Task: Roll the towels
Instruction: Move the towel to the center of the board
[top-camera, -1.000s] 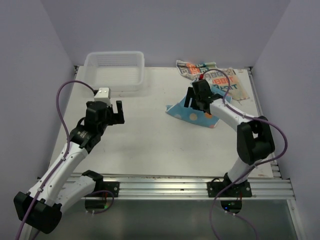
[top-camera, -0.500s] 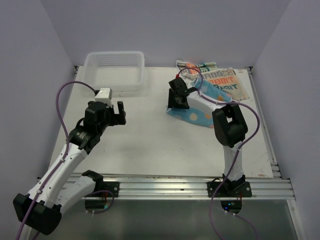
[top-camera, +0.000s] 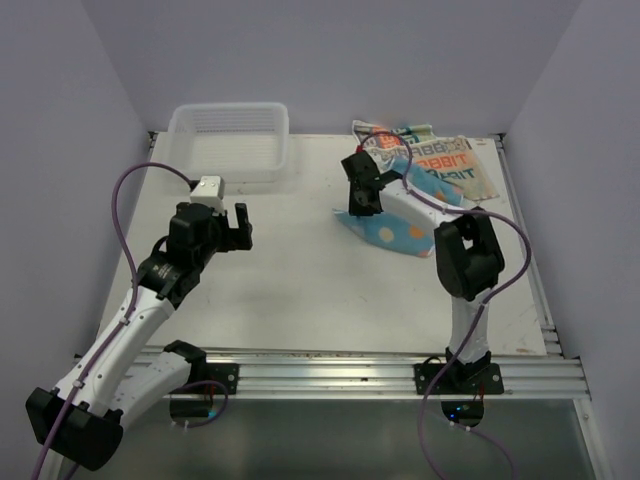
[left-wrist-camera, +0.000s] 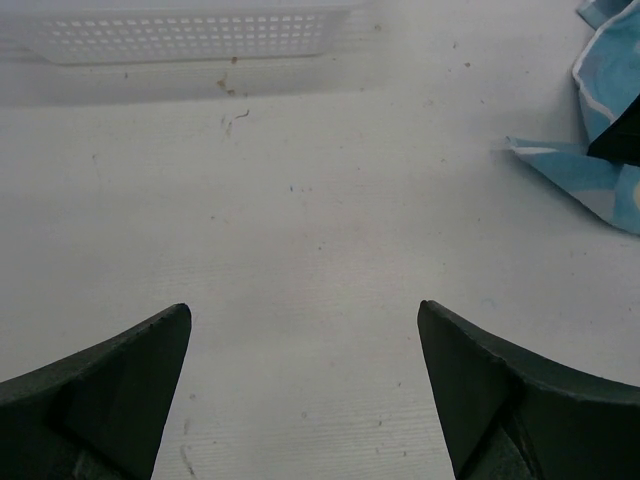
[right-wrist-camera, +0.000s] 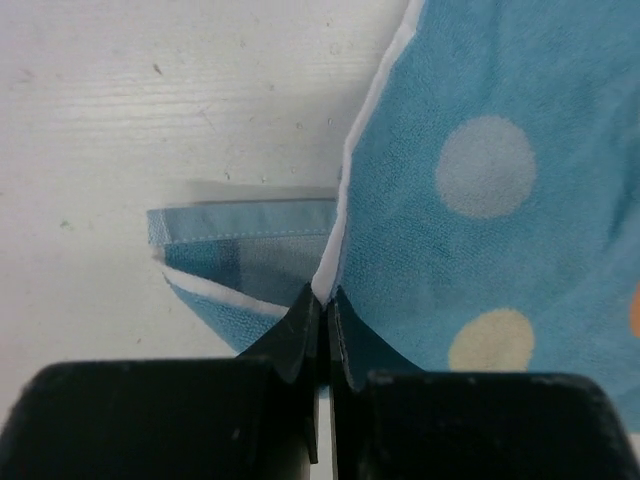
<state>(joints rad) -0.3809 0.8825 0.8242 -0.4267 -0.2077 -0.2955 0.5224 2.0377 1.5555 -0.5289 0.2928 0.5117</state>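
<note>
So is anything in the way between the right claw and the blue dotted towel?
Nothing visible does. The right claw is shut directly on the white-trimmed edge of the blue dotted towel; the cream towel lies farther back, not between them.

My left gripper (top-camera: 228, 226) hangs left of centre, fingers spread wide. My right arm reaches toward upper centre, its right gripper (right-wrist-camera: 322, 296) pinched tight on the blue towel (right-wrist-camera: 500, 230) edge.
</note>
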